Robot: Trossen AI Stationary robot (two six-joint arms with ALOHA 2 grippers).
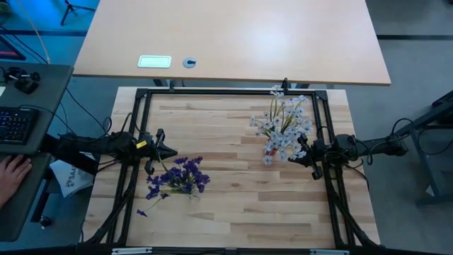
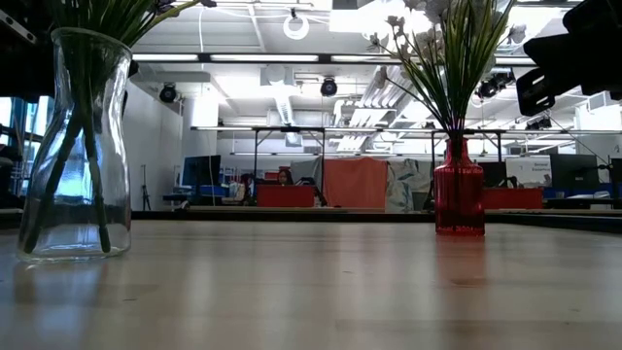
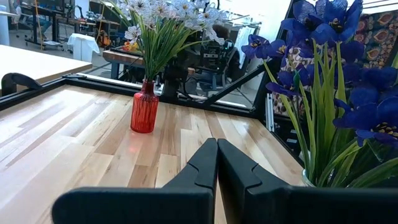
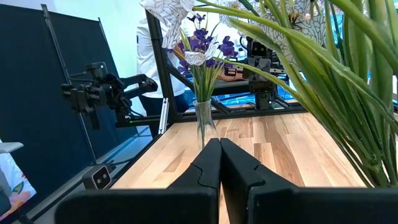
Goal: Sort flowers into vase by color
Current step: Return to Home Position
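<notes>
We see the purple flowers (image 1: 180, 176) standing in the clear vase (image 2: 76, 146) at 8 o'clock on the table (image 1: 241, 212), and the white flowers (image 1: 283, 126) in the red vase (image 2: 459, 199) at 2 o'clock. At 9 o'clock the left gripper (image 3: 217, 149) has its fingers pressed together. At 3 o'clock the right gripper (image 4: 220, 149) is pressed together too.

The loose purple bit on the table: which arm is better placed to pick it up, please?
Probably left. The bit lies on that side, near the left gripper; the right gripper sits across the table by the white flowers.
</notes>
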